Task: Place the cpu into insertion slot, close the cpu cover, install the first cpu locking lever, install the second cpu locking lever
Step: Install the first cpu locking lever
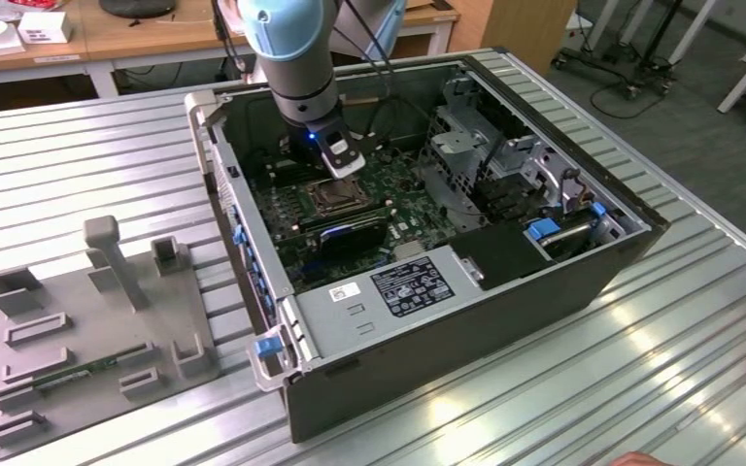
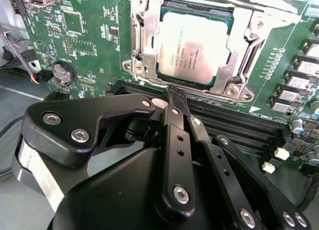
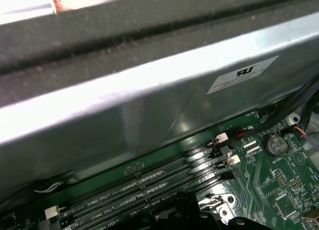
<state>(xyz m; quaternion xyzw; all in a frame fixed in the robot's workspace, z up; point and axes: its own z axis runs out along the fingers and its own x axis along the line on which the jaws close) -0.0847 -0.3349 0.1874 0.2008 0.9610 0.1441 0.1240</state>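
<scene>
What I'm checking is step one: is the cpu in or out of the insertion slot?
In. In the second wrist view the cpu lies flat within the insertion slot, inside its silvery rim.

Arm (image 1: 288,49): stood steeply, wrist end lowest.
Gripper (image 1: 346,171): hung below the wrist, tips pointed down.
Fingers (image 2: 172,120): pressed together at tips.

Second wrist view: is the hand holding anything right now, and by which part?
Nothing visible in it. The hand is shut, tip by the insertion slot rim; the cpu lies in that slot.
</scene>
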